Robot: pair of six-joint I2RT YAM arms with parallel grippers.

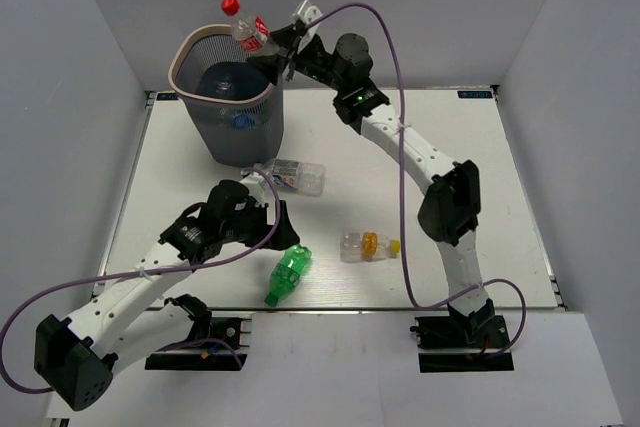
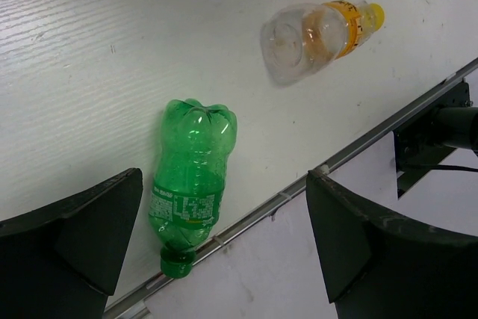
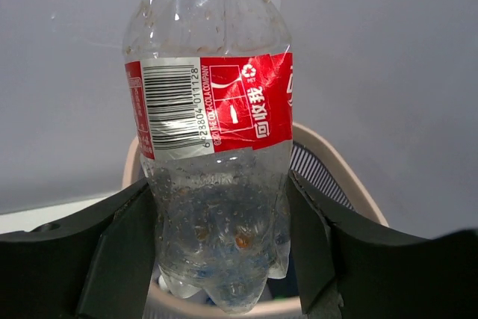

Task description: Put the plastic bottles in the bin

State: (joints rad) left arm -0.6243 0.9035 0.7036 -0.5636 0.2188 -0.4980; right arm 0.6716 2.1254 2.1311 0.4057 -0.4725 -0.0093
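R pincer (image 3: 220, 255) clamped on clear red-label bottle (image 3: 213, 110), over bin (image 1: 178, 65), base poss. just inside rim, L pincer (image 2: 224, 184) spread open above green bottle (image 2: 190, 177) on bench (image 2: 75, 72)

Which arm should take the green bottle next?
Left. The left gripper hangs open above the green bottle; the right gripper is far off, shut on the red-label bottle over the bin.

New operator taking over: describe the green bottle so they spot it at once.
Start at the near edge of the white table, between the arm bases. The green bottle lies on its side there, cap toward that edge. It is the only green one; the yellow-capped bottle to its right and the bottle near the bin are clear.
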